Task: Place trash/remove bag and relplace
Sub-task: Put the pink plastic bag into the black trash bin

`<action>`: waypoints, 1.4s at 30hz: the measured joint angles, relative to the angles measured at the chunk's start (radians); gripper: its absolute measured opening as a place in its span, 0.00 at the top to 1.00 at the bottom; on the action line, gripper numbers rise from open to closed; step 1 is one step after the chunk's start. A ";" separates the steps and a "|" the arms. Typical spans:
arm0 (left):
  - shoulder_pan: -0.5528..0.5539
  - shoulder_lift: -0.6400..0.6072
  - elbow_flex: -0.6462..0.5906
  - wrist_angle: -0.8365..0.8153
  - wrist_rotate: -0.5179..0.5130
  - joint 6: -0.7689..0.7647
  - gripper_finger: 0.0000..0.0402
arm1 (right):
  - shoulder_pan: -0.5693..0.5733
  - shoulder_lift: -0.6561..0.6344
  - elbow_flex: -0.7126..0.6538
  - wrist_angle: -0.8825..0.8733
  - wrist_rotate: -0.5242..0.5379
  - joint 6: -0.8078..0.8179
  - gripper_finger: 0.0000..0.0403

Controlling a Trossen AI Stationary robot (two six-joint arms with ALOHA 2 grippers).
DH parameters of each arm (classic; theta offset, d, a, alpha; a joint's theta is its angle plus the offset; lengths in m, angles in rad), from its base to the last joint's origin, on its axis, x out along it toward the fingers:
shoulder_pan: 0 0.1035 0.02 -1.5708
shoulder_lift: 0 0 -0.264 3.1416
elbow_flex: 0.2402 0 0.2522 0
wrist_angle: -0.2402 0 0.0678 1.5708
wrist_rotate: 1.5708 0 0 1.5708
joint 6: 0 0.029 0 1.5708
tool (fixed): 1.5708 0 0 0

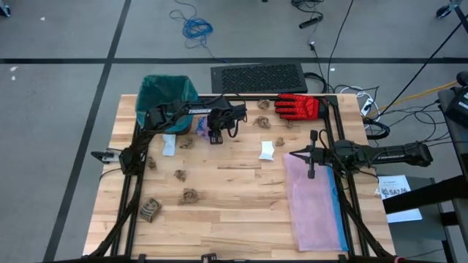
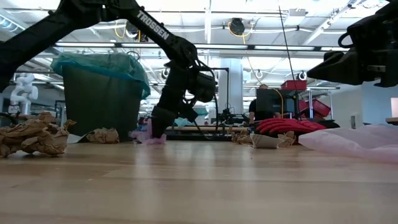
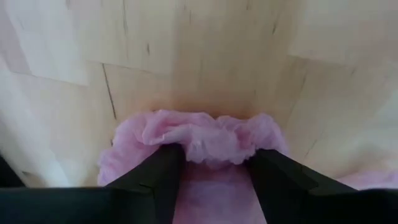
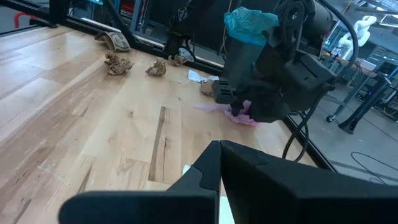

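The bin (image 1: 167, 91) with the teal bag (image 2: 99, 65) stands at the table's far left corner. My left gripper (image 3: 214, 155) points down just right of it, open, one finger on each side of the purple crumple (image 3: 205, 134), which lies on the table (image 2: 148, 135). Brown paper wads (image 1: 190, 196) and white pieces (image 1: 267, 150) are scattered over the left and middle of the table. My right gripper (image 4: 219, 146) is shut and empty. It hovers above the table (image 1: 296, 154), over the far end of the pink bag. My left gripper comes at the purple crumple from above, pointing down, with the crumple's middle (image 3: 211, 146) between its fingers (image 3: 165, 168). The crumple rests on the table and spreads out past both fingers. I cannot tell whether the fingers touch it.
A pale pink bag (image 1: 316, 201) lies flat along the table's right side. A red-and-black glove (image 1: 298, 106) lies at the far edge, with brown wads (image 1: 262, 123) beside it. Bare wood shows in the middle and near part (image 1: 241, 219).
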 joint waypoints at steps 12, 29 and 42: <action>-0.045 -0.188 -0.006 0.007 0.039 -0.013 0.99 | 0.000 0.000 0.000 0.000 0.000 0.000 1.00; -0.105 -0.731 -0.005 -0.011 -0.267 -0.202 1.00 | 0.000 0.000 0.000 0.003 0.000 -0.008 1.00; 0.063 -0.862 -0.004 -0.208 -0.468 -0.371 1.00 | 0.000 0.000 0.000 0.003 0.000 -0.008 1.00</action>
